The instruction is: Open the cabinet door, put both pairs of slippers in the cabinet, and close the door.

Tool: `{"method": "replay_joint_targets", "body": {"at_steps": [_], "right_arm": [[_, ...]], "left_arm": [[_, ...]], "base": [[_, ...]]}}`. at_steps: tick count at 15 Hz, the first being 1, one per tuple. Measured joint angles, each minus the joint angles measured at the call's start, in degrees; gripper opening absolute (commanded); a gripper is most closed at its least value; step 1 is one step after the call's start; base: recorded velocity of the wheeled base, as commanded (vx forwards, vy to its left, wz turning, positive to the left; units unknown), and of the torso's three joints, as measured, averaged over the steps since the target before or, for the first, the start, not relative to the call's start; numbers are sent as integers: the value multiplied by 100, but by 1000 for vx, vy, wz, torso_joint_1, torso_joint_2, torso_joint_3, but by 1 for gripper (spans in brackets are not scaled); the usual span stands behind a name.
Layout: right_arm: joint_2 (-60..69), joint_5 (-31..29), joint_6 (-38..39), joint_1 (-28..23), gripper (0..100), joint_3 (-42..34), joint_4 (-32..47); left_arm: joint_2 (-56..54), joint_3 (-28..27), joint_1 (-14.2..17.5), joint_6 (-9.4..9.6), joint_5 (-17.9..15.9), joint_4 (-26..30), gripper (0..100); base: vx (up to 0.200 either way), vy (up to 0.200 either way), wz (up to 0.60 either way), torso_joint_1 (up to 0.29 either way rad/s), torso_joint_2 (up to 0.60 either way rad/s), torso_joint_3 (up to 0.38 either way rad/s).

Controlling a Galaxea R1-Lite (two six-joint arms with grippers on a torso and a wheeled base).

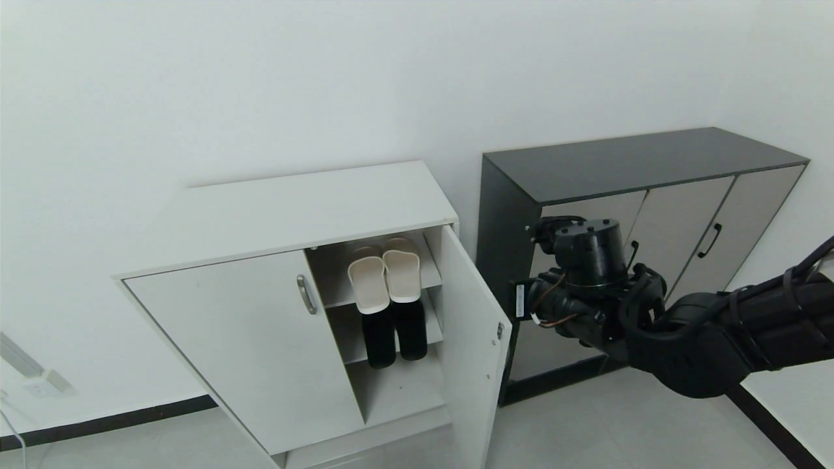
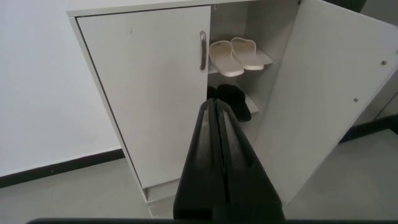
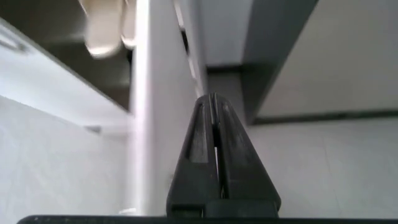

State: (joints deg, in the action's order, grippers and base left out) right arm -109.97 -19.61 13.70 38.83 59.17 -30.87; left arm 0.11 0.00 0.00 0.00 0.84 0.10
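The white cabinet [image 1: 293, 208] stands in the centre-left of the head view, against a white wall [image 1: 260, 78]. Its left door [image 1: 241, 345] is shut and carries a metal handle [image 1: 306, 294] near its inner edge. Its right door [image 1: 469, 326] is swung wide open, its free edge pointing towards the lower middle of the frame.

Both pairs of slippers are inside the open compartment. The cream slippers [image 1: 384, 277] lie side by side on the upper shelf, and the black slippers [image 1: 394, 335] lie side by side on the shelf below. Each pair juts out a little past the front edge of its shelf.

A dark cabinet [image 1: 638, 159] with closed grey doors stands just beside the white one, to its right in the frame. The right arm [image 1: 717, 339] reaches in from the right edge and sits in front of this dark cabinet, near the outer face of the open door.

In the right wrist view the right gripper [image 3: 213, 99] has its fingers pressed together and holds nothing; it sits close to the edge of the open door. In the left wrist view the left gripper [image 2: 214, 102] is likewise pressed together and holds nothing. It points at the opening of the white cabinet, apart from the doors and the slippers.
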Motion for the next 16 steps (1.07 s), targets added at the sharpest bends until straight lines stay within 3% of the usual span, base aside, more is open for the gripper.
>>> {"method": "replay_joint_targets", "body": {"at_steps": [3,9,16], "right_arm": [[77,123,-356,107,0,-438,-471],[127,169,-445,210,0,-623,-516],[162,169,-446,244,0,-628,-573]], "left_arm": [[0,0,0,0,2,-2,0],[0,0,0,2,2,0,0],[0,0,0,0,2,0,0]], "base": [[0,0,0,0,0,0],[0,0,0,0,0,0],[0,0,514,2,3,1]]}}
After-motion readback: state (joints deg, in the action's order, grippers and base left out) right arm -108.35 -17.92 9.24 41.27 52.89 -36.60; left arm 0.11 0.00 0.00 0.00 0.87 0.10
